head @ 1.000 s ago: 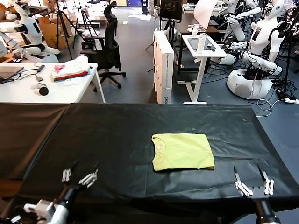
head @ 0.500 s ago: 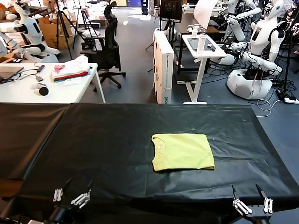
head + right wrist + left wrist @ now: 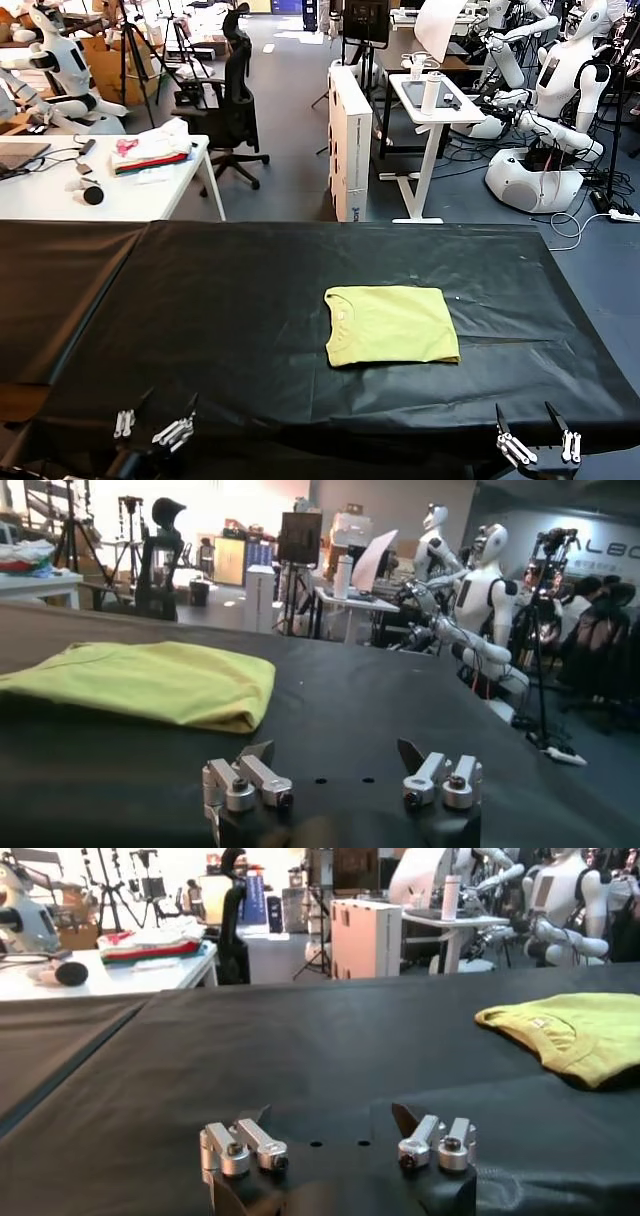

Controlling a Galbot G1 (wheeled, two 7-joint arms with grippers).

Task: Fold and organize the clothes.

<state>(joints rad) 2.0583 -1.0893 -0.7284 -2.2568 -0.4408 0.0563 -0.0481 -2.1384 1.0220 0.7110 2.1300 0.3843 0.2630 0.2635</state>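
**Folded shirt on the counter, both claws wide and low at the near edge**

I'm looking down on the black-covered counter, which fills most of my head view. Beyond it sits a white desk carrying a white, pink and red pile of cloth, far beyond my left claw, with a black office chair next to it. Further right there's a white standing desk and a couple of white robots parked in the lab, well beyond my right claw.

The lime-yellow T-shirt lies flat on the counter as a neat folded rectangle, collar toward my left side. It sits ahead of both claws and between them, nearer the right one, and touches neither. From the left wrist camera I see the T-shirt off to the side and forward; from the right wrist camera it lies forward on the opposite side, its folded edge rounded and slightly raised.

My left claw hangs at the near edge of the counter, fingers spread wide with nothing between them. My right claw is at the same near edge, also spread wide and empty. Both wrist views confirm the gap: left claw, right claw.
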